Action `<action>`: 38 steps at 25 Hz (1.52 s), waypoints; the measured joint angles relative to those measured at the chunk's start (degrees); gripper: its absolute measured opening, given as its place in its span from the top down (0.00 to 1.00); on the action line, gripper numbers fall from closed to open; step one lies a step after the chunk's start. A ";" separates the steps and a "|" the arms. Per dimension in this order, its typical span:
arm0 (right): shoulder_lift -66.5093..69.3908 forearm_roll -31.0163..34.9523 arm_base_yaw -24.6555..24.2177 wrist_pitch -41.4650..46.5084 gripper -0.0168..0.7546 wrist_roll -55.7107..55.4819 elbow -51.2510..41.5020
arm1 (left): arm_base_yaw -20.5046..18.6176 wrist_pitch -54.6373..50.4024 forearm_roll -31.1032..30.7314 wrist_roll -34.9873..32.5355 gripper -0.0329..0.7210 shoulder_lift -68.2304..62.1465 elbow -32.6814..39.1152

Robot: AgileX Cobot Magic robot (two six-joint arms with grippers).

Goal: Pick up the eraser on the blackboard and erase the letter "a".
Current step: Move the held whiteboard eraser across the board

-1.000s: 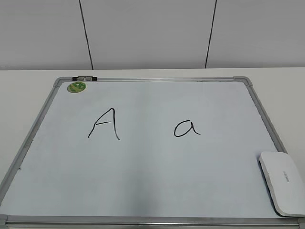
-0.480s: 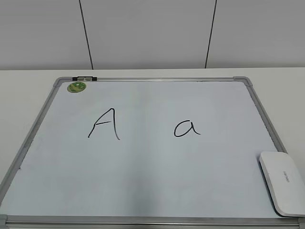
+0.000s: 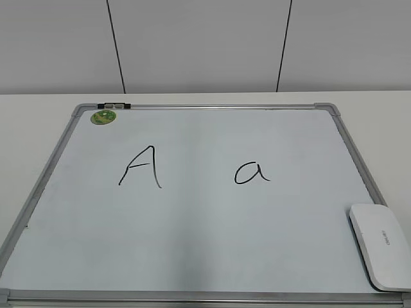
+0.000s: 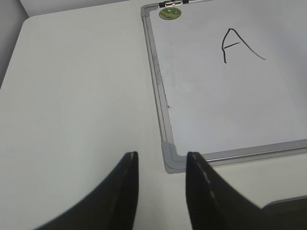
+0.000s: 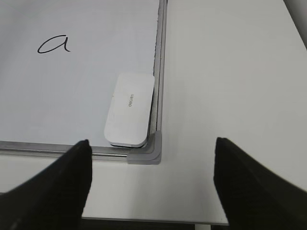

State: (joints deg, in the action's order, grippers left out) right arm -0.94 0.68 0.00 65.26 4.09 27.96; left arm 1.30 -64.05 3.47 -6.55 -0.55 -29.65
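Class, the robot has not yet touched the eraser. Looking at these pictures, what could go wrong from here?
1. The white rounded plastic eraser lies tight against the silver-framed whiteboard's right rail, so one finger of the open right tool may strike the frame instead of gripping.
2. Only the small black lowercase "a" should go; a wide sweep leftward might smear the angular capital "A".
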 joint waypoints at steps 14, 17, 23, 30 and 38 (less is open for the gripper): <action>0.00 0.00 0.00 0.00 0.22 0.00 0.00 | 0.00 0.00 0.10 0.00 0.61 0.00 0.00; 0.00 0.00 0.00 0.00 0.22 0.00 0.00 | 0.00 0.14 0.10 0.00 0.47 0.00 0.00; 0.00 0.00 0.00 0.00 0.22 0.00 0.00 | 0.00 3.54 -1.73 0.00 0.20 -0.12 -0.74; 0.00 0.00 0.00 0.00 0.22 0.00 0.00 | 0.00 10.96 -2.44 0.00 0.17 -10.26 -1.85; 0.00 0.00 0.00 0.00 0.22 0.00 0.00 | 0.00 20.50 2.62 0.00 0.17 -32.88 -3.92</action>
State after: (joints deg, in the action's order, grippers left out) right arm -0.94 0.68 0.00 65.26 4.09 27.96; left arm 1.30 -43.54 6.09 -6.55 -33.43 -33.57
